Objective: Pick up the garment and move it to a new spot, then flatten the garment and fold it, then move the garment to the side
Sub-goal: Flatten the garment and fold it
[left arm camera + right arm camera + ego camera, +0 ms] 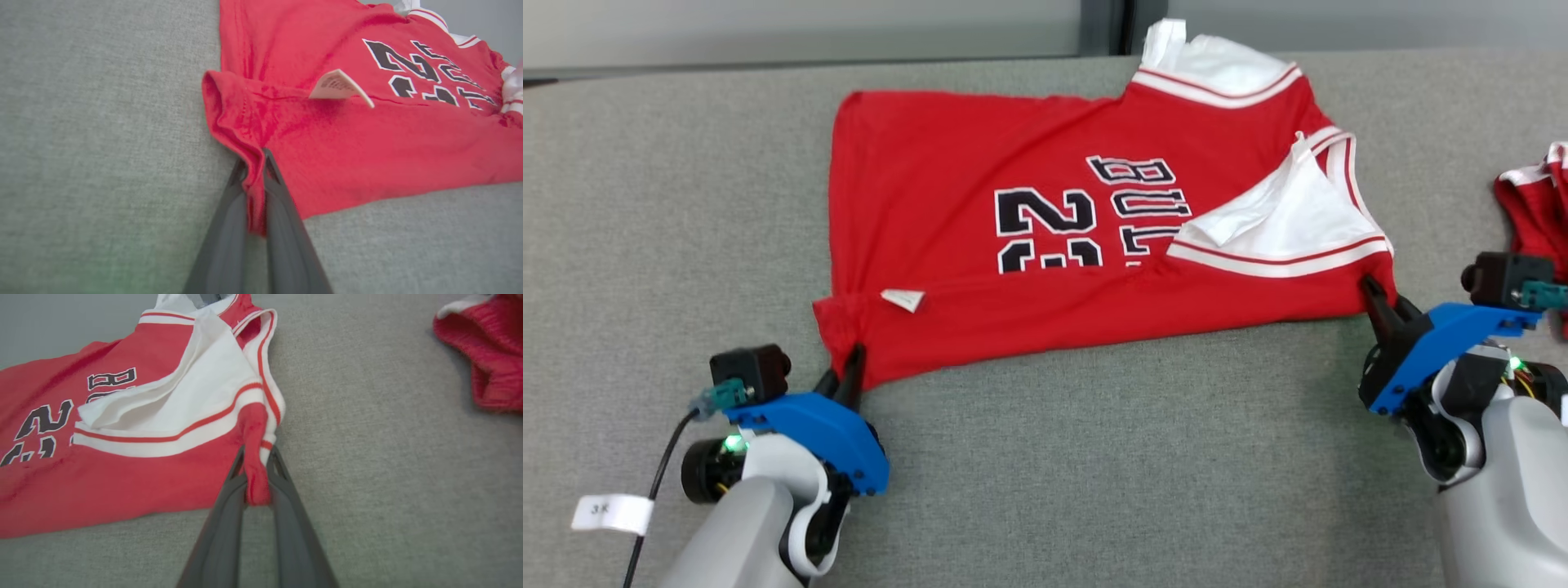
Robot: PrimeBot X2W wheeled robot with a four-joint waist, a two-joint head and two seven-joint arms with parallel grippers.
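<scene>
Fingers of left gripper (849, 359) clenched on hem corner of jersey (1013, 237); right gripper (1377, 296) pinching near shoulder. Jersey lying on grey table (1094, 457), centre-far, near edge doubled over. Risk: thin pinches slipping if arms pull unevenly, skewing fold; white sleeve (1282, 216) bunching; second red garment (1531, 204) beside right arm could snag. Long axis left–right; neck toward robot's right, hem toward left.

The garment (1086, 237) is a red jersey with short white sleeves, white trim and black number and letters outlined in white. It lies spread on the grey bench (1094, 457), hem toward the left. Its near long edge is folded over the print, where a white label (903, 300) shows. Both near corners are bunched.
</scene>
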